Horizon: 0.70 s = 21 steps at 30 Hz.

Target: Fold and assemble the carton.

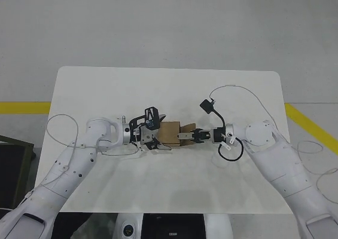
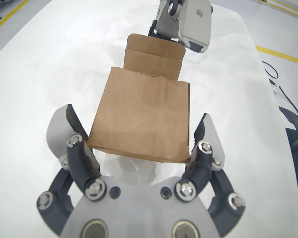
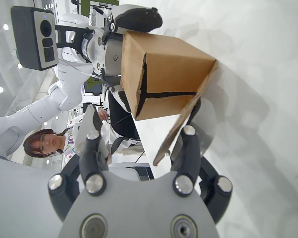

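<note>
At the middle of the white rectangular table [image 1: 97,89] you have the brown corrugated cardboard carton [image 1: 170,132], already squared up into a box. The end facing the right arm has its inner flaps [image 3: 164,80] folded in with dark gaps between them, while one outer tuck flap [image 3: 182,117] juts out unfolded. The left gripper [image 2: 137,120] is wide open across the opposite end, its pads holding the box by its sides. The right gripper [image 3: 140,122] stands spread apart, with the loose flap lying against one finger.

As I judge it, these are your risks. Pushing that flap home drives force straight along the box, and the left gripper may let it slide or twist out. The inner flaps could cave inward, or the tuck tab could miss its slot and crumple. Release early and the flap will likely spring back.
</note>
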Motion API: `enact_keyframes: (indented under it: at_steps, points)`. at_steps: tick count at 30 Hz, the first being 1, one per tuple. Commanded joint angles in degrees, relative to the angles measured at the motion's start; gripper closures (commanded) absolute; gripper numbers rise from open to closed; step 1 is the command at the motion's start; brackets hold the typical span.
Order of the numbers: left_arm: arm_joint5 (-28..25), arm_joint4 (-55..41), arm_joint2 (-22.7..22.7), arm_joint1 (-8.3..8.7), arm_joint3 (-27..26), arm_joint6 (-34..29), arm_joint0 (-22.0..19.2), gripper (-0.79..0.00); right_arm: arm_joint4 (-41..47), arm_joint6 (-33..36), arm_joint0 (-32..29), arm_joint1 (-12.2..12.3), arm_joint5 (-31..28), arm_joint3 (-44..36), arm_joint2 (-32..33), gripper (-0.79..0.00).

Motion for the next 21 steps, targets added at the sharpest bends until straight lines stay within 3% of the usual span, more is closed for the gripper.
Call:
enact_keyframes:
  at_steps: [1,12,16,21]
  points:
    - [-0.1,0.0,0.0,-0.03,0.1,-0.1,0.0,-0.785,1.2,0.0,-0.1,-0.1,-0.9,0.1,0.0,-0.631]
    - [-0.5,0.5,-0.1,-0.15,0.2,-0.2,0.1,-0.785,4.7,-0.4,0.3,-0.9,-3.9,1.6,-0.8,-0.551]
    - [-0.6,0.5,-0.1,-0.2,0.3,-0.4,0.1,-0.785,5.5,-0.6,0.2,-1.0,-4.5,2.8,-0.9,-0.409]
    - [-0.7,0.6,-0.1,-0.26,0.3,-0.4,0.1,-0.785,6.4,-0.9,-0.1,-1.2,-5.1,3.9,-0.8,-0.354]
